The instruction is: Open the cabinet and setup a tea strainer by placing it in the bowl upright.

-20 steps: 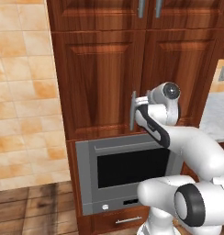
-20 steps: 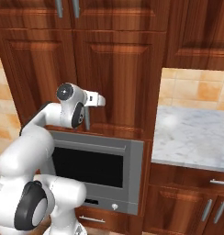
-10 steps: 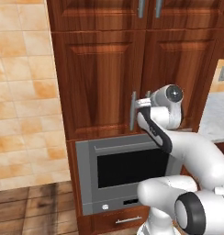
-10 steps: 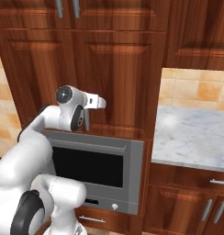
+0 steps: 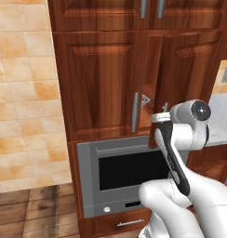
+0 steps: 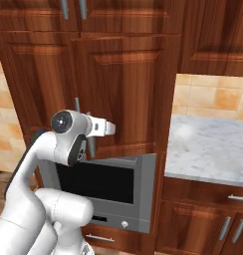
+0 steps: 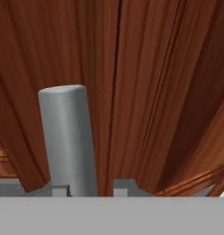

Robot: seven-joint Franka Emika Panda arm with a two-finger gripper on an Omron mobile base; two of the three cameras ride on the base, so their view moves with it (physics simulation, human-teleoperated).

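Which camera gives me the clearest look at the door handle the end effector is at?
The hand view: the grey bar handle stands close up against the cabinet. In the right base view the arm partly hides it.

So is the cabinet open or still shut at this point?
Shut: both cabinet doors sit flush, no interior visible. The gripper straddles a grey bar handle.

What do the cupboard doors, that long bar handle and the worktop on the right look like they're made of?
The cabinet doors look like reddish-brown wood with a slight sheen: streaky grain runs along the raised panels. The bar handle seems matte grey metal, plain and even, though painted plastic can't be ruled out. The counter looks like polished marble: pale grey with soft cloudy veining.
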